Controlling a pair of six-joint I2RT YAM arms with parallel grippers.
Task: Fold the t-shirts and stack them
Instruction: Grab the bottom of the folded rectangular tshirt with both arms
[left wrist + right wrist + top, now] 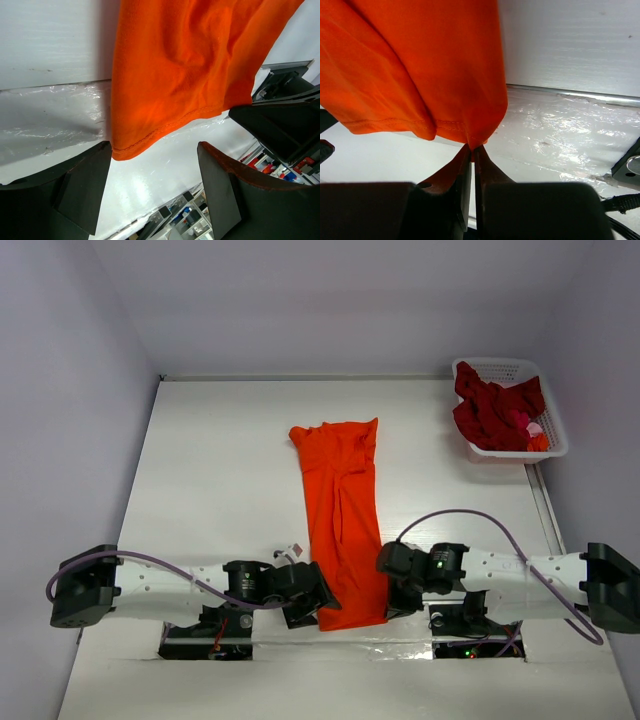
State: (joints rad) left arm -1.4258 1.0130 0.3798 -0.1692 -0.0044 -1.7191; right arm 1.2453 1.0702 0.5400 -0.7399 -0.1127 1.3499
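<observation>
The orange t-shirt [343, 515] lies folded into a long narrow strip down the middle of the table, its hem at the near edge. My right gripper [473, 148] is shut on the hem's right corner, the cloth [420, 75] pinched between the fingertips. At the hem's left corner stands my left gripper [155, 150], open; the orange corner [130, 147] lies just at the left finger [80, 190] without being clamped. From above, the left gripper [318, 612] and right gripper [392, 602] flank the hem. Dark red t-shirts [490, 410] are heaped in the basket.
The white lattice basket [553, 430] stands at the table's far right corner, with a bit of pink and orange cloth beside the red heap. A clear plastic sheet [570, 135] covers the table's near edge, beyond which lie the arm bases and wiring.
</observation>
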